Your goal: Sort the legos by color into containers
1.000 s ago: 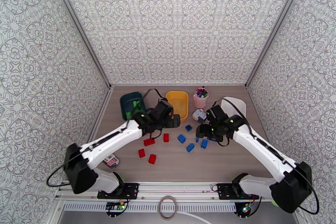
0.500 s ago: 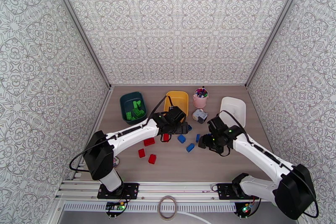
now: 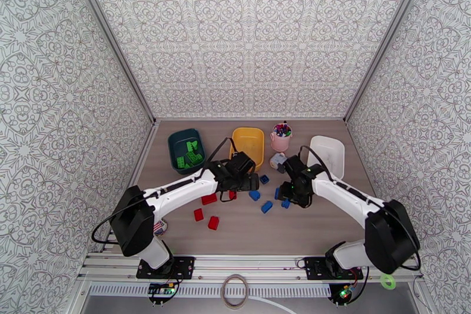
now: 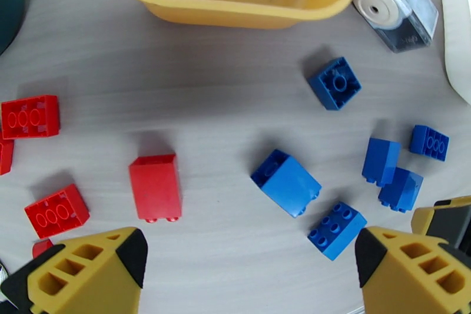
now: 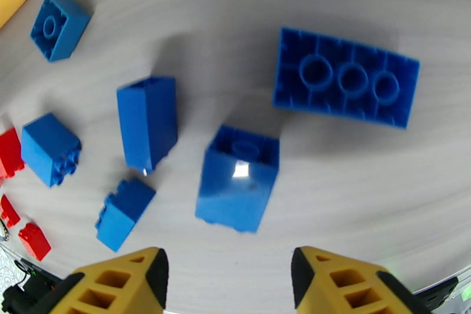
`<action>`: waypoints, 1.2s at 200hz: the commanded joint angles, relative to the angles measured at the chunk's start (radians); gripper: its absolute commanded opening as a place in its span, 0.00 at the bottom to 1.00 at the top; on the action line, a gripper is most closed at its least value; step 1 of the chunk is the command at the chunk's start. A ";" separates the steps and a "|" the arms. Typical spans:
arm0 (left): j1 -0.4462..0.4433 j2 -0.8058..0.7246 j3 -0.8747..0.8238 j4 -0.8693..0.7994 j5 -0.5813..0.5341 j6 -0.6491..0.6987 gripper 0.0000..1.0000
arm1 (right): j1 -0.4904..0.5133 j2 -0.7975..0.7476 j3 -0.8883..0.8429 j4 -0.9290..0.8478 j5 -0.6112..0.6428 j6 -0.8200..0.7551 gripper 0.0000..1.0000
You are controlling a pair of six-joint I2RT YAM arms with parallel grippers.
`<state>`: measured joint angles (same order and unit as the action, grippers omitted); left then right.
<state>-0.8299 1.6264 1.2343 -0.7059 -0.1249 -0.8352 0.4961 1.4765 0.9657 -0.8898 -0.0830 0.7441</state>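
Three tubs (image 3: 248, 129); six blue bricks (image 4: 287, 182); at least four red bricks (image 4: 155, 187).

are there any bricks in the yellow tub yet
No, the yellow tub has a bare floor in the overhead view, and the red legos lie loose on the table.

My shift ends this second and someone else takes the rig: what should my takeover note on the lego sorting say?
Left gripper: open, empty, above the loose bricks, red ones to one side and blue to the other.
Right gripper: open, empty, with a blue brick just ahead of its jaws.
Done: green legos lie in the teal tub.
Left: the red legos and blue legos lie loose on the table. The yellow tub and white tub both look empty.
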 commanded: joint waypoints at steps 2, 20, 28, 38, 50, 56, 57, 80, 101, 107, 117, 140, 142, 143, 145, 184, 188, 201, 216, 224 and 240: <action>0.024 -0.035 -0.019 0.020 0.020 -0.004 0.98 | -0.005 0.047 0.044 -0.004 0.024 -0.023 0.59; 0.036 -0.037 -0.018 0.022 0.027 0.004 0.98 | -0.006 0.073 0.052 0.007 0.020 -0.023 0.59; 0.039 -0.036 -0.015 0.021 0.029 0.007 0.98 | -0.006 0.087 0.059 0.005 0.022 -0.025 0.59; 0.044 -0.035 -0.012 0.023 0.033 0.012 0.98 | -0.007 0.103 0.064 0.005 0.026 -0.028 0.59; 0.050 -0.030 -0.009 0.025 0.039 0.019 0.98 | -0.007 0.119 0.070 0.006 0.028 -0.032 0.59; 0.053 -0.027 -0.006 0.024 0.043 0.022 0.98 | -0.007 0.127 0.071 0.008 0.026 -0.033 0.59; 0.053 -0.026 -0.005 0.024 0.042 0.023 0.98 | -0.007 0.128 0.072 0.008 0.026 -0.034 0.59; 0.057 -0.011 0.018 0.017 0.050 0.041 0.98 | -0.011 0.158 0.077 0.015 0.027 -0.038 0.59; 0.057 0.008 0.048 0.011 0.053 0.059 0.98 | -0.015 0.181 0.074 0.021 0.025 -0.042 0.59; 0.057 0.014 0.056 0.009 0.055 0.063 0.98 | -0.015 0.184 0.074 0.022 0.026 -0.043 0.59; 0.057 0.024 0.072 0.008 0.058 0.073 0.98 | -0.016 0.188 0.072 0.025 0.025 -0.046 0.58; 0.054 0.052 0.106 0.004 0.072 0.098 0.98 | -0.017 0.200 0.064 0.031 0.022 -0.048 0.56; 0.054 0.054 0.109 0.003 0.074 0.101 0.98 | -0.016 0.200 0.065 0.032 0.022 -0.048 0.56; 0.054 0.056 0.111 0.002 0.074 0.101 0.98 | -0.017 0.201 0.065 0.032 0.022 -0.048 0.56; 0.054 0.059 0.114 0.003 0.075 0.104 0.98 | -0.016 0.202 0.064 0.033 0.021 -0.048 0.55; 0.041 0.108 0.181 -0.004 0.099 0.166 0.99 | -0.019 0.179 0.053 0.027 0.026 -0.040 0.43; 0.039 0.112 0.188 -0.003 0.104 0.174 0.99 | -0.019 0.172 0.053 0.025 0.027 -0.040 0.42; 0.035 0.125 0.212 0.004 0.118 0.203 0.99 | -0.021 0.144 0.063 0.009 0.029 -0.040 0.39; 0.028 0.137 0.239 0.012 0.133 0.243 0.99 | -0.027 0.108 0.084 -0.019 0.037 -0.045 0.36; 0.025 0.143 0.257 0.020 0.141 0.265 0.99 | -0.036 0.088 0.100 -0.036 0.041 -0.046 0.35; 0.016 0.156 0.294 0.033 0.162 0.307 0.99 | -0.063 0.054 0.133 -0.066 0.043 -0.056 0.33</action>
<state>-0.7979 1.7611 1.4586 -0.7017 -0.0147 -0.6250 0.4706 1.6001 1.0302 -0.9028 -0.0628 0.7040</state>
